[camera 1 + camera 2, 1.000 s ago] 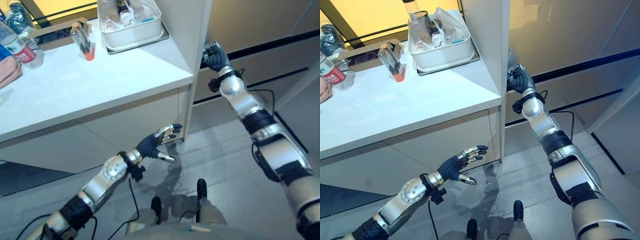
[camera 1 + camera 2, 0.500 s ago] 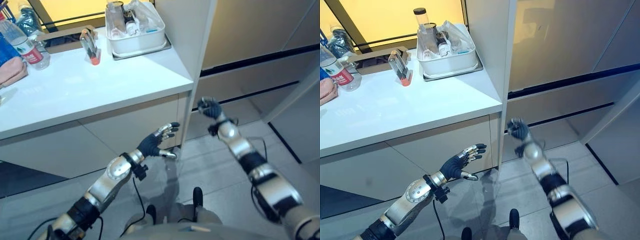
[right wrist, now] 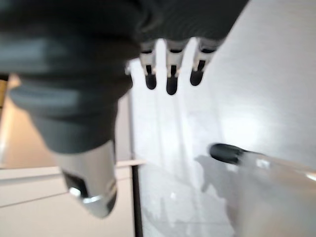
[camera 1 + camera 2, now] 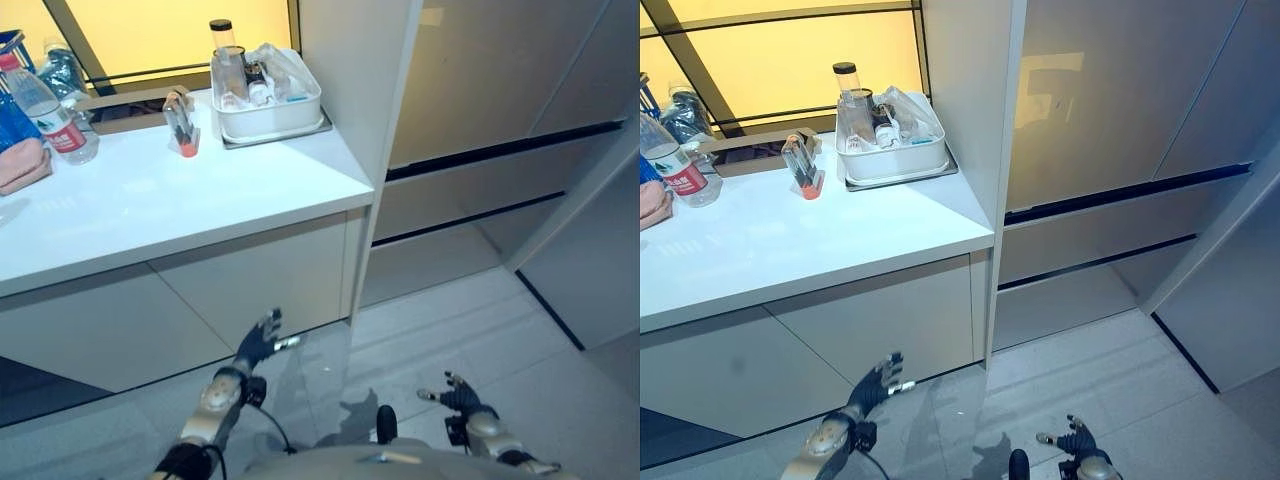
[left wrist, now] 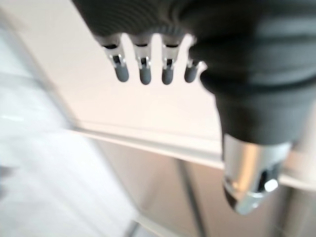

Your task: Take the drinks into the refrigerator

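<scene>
Your left hand (image 4: 258,345) and right hand (image 4: 458,395) hang low, fingers spread and empty; the water bottle (image 4: 45,105) sits well above them on the table (image 4: 200,200).

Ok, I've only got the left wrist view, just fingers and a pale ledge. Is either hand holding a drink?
Observer: No. The left hand is open and empty, low in front of the cabinet front under the counter.
Operator: And the other one?
Observer: The right hand hangs low over the floor, fingers relaxed, also empty.
Operator: So where are the drinks?
Observer: A red-labelled water bottle stands upright on the white counter, at its far left end.
</scene>
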`<state>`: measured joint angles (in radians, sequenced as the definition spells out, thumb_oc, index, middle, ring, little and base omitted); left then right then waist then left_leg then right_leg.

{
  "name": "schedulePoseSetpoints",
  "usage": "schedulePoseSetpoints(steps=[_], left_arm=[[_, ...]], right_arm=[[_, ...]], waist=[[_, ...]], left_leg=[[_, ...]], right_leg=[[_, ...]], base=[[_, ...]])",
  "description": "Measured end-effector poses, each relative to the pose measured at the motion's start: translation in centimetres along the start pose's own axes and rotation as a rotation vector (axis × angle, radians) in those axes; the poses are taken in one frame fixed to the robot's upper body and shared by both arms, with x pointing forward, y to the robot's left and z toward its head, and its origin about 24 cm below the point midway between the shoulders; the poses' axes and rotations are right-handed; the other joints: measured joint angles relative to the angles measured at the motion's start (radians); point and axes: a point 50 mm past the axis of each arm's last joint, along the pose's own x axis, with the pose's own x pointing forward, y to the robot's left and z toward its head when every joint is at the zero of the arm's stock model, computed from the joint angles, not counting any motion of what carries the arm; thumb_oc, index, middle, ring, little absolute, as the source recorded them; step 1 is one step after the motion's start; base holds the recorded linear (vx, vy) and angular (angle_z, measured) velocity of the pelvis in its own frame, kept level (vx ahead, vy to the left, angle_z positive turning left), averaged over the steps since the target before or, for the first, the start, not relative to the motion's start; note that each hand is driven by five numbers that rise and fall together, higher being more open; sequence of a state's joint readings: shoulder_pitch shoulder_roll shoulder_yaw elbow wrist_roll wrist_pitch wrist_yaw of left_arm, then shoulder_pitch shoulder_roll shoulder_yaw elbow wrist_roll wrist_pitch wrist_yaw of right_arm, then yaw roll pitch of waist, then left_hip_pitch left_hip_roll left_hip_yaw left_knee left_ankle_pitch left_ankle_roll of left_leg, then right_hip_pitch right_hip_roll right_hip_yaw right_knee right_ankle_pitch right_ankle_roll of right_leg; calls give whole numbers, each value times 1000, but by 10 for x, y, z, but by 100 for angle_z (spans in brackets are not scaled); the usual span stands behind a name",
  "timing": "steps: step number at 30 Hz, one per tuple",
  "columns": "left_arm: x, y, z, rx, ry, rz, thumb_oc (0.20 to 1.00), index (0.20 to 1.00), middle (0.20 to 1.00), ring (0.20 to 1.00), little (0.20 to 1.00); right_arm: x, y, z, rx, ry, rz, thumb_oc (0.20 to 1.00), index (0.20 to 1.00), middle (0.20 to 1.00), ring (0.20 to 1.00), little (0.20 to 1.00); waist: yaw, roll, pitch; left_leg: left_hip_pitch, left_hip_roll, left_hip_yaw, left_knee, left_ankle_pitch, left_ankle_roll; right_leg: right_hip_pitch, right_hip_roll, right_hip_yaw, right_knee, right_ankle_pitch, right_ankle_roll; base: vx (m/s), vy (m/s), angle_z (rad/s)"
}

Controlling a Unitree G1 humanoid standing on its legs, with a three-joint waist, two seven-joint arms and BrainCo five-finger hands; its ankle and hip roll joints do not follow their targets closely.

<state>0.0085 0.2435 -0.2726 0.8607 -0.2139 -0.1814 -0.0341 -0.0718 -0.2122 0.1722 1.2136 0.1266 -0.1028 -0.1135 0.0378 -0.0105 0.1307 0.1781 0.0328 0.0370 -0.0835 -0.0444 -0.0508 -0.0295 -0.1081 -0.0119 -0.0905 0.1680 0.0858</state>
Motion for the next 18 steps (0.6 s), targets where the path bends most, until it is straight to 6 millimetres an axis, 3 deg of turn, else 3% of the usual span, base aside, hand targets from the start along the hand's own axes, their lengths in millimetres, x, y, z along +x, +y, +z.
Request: schedulePoseSetpoints(steps=[1, 2, 4, 9, 18], left_arm=[[-1, 1, -16, 1, 79, 30, 1000, 1000, 1000, 1000, 1000], [-5, 1, -45, -19, 241, 93, 1000, 1000, 1000, 1000, 1000], [-15, 7, -66, -42, 354, 151, 1000, 1000, 1000, 1000, 1000], [-28, 11, -87, -122, 454, 213, 1000, 1000, 1000, 1000, 1000], [-32, 10, -91, -247, 465, 255, 1000, 1000, 1000, 1000, 1000]], right_arm=[[-1, 2, -8, -7, 34, 5, 1000, 1000, 1000, 1000, 1000], [-3, 6, -21, -20, 92, 14, 1000, 1000, 1000, 1000, 1000], [-6, 8, -29, -25, 116, 19, 1000, 1000, 1000, 1000, 1000], [-9, 10, -40, -23, 159, 21, 1000, 1000, 1000, 1000, 1000], [-10, 14, -41, -35, 160, 34, 1000, 1000, 1000, 1000, 1000]], waist=[[1, 2, -4], [-1, 3, -24], [-1, -1, -37], [3, -3, -84], [5, -11, -104]], left_leg=[[3, 2, -3, -2, -3, 4], [4, 5, -12, -3, -3, 4], [2, 10, -14, -3, -4, 3], [10, 17, -16, -4, -7, 0], [15, 26, -22, -8, -10, -3]], right_leg=[[5, 1, -2, 0, -2, -1], [10, 2, -11, 0, -8, -3], [10, 2, -20, 0, -11, -7], [22, 10, -26, -1, -15, -11], [28, 16, -29, 0, -16, -17]], base=[[46, -47, 16], [50, -40, 16], [56, -33, 10], [49, -31, 3], [11, -4, 0]])
